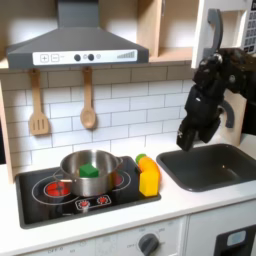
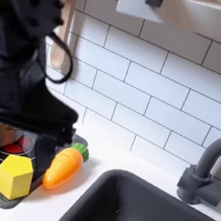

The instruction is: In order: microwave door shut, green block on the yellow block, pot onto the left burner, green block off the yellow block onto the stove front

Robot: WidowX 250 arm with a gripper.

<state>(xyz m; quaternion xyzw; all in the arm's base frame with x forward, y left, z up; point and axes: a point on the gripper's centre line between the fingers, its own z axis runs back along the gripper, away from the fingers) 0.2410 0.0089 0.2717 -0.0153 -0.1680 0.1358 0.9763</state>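
While our gripper (image 1: 187, 143) hangs left of the sink (image 1: 212, 165) — grip open, how far unreadable — we judge the green block (image 1: 89, 171), in the pot (image 1: 70, 163) at the first exterior view's left, light, rigid — pinch its flat sides.

Both exterior views are low-resolution and soft, evenly lit, seemingly from overhead. The pot (image 1: 88, 166) carries bright glints, and the cooktop (image 1: 40, 207) shows glossy reflections. In the second exterior view the near arm (image 2: 26, 49) is a dark, blurred mass.
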